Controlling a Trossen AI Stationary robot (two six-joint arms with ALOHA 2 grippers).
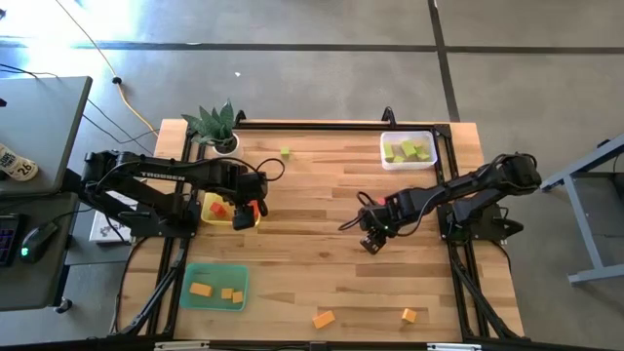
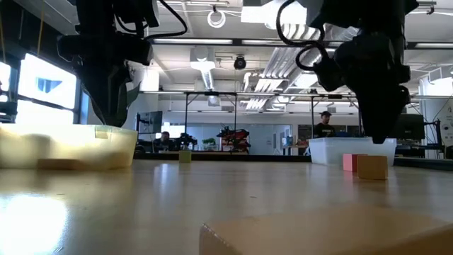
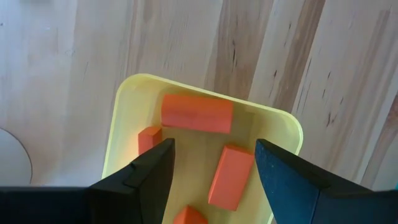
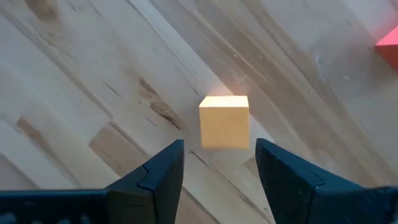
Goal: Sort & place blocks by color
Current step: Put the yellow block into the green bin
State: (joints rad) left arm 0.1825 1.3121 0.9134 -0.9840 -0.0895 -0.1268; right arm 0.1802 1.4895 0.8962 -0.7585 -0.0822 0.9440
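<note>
My left gripper [image 3: 214, 155] is open and hovers over the yellow tray [image 3: 127, 99], which holds several red blocks [image 3: 197, 113]; in the high view this gripper [image 1: 244, 211] sits over the tray's right part. My right gripper [image 4: 219, 152] is open above the table's middle right [image 1: 373, 239], clear of the wood. Just past its fingertips an orange cube [image 4: 224, 121] rests flat on the table, with a red block [image 4: 388, 46] farther off. The low view shows both, the cube [image 2: 372, 166] and the red block [image 2: 349, 162], below that gripper.
A clear tray [image 1: 429, 138] with light green blocks stands at the far right. A green tray [image 1: 190, 297] with orange blocks is near left. Loose orange blocks [image 1: 324, 319] [image 1: 409, 314] lie by the near edge, a green block [image 1: 285, 152] far centre, and a potted plant [image 1: 219, 127] far left.
</note>
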